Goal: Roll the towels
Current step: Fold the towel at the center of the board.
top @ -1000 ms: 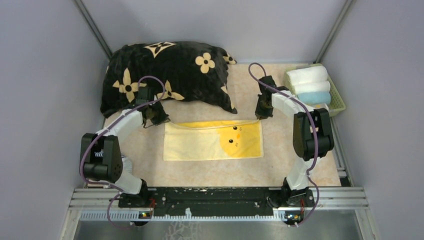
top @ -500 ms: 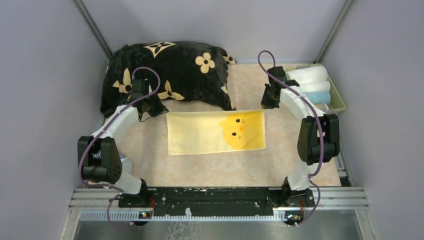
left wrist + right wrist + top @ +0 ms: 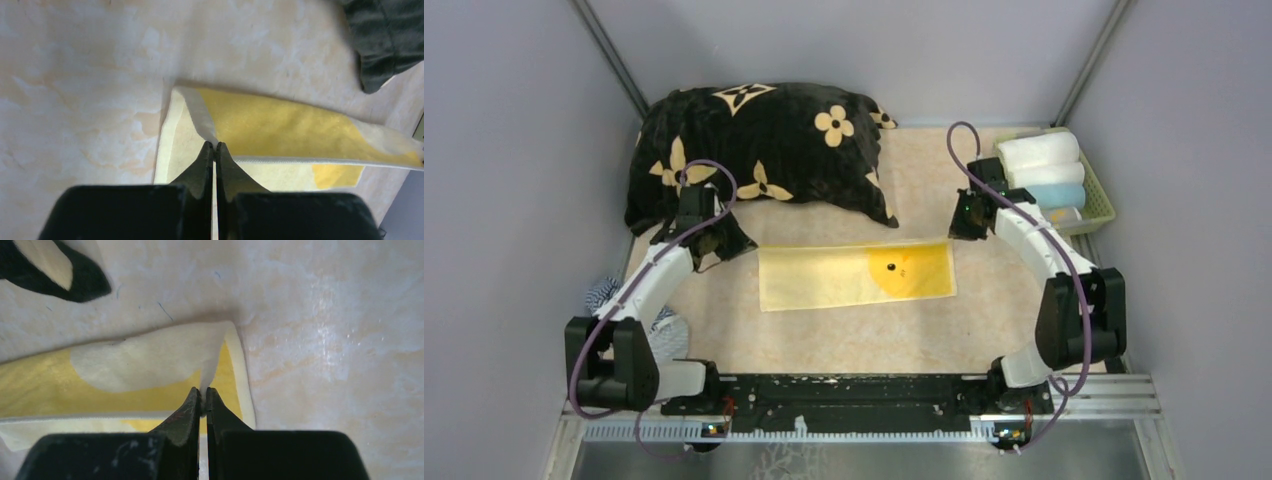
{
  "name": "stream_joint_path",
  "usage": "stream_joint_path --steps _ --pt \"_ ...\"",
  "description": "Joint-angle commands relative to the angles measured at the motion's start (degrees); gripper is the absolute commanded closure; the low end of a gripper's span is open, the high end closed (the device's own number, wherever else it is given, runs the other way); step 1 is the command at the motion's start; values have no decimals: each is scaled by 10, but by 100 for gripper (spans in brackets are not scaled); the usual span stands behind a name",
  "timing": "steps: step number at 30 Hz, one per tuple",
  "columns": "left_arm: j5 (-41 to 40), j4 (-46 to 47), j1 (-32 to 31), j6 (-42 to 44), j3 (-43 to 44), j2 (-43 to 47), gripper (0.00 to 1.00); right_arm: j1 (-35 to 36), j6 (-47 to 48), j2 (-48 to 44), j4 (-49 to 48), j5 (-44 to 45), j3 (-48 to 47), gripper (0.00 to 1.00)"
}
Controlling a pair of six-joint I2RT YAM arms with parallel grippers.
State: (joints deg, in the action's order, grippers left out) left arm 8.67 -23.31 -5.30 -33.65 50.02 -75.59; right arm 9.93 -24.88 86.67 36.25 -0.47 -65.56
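- The left hand (image 3: 214, 146) was closed, pinching one corner of the yellow rectangular terry towel printed with a chick face (image 3: 834, 278). That corner was held raised above the towel's lower layer, directly beneath the fingertips.
- The towel lay stretched between the two hands on the beige marbled desk (image 3: 844, 335), doubled lengthwise into a narrow strip but not yet laid flat.
- The right hand (image 3: 203, 391) was likewise clamped on the opposite corner, with the pale underside turned up just ahead of its fingertips.
- Off the right hand's outer side stood a green plastic basket (image 3: 1107, 205) holding rolled white and blue towels (image 3: 1044, 152).
- The step in hand looked like the lengthwise fold. Next, both hands would need to lower the held edge evenly onto the near edge, let go, and then roll from a short end.
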Motion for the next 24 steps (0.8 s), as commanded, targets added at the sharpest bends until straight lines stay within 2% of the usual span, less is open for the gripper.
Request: stream_joint_path --steps 1,9,17,24 --pt "17 -27 5 -15 -49 57 100 -4 -15 -76 -9 -20 69 100" --pt "39 -66 5 -38 -138 153 100 -4 -25 -164 -14 -19 187 100" --pt "61 -25 4 -59 -233 167 100 -4 -57 -147 -89 -20 275 100" --pt "72 3 3 -70 -274 157 100 -4 -64 -106 -143 -8 288 100"
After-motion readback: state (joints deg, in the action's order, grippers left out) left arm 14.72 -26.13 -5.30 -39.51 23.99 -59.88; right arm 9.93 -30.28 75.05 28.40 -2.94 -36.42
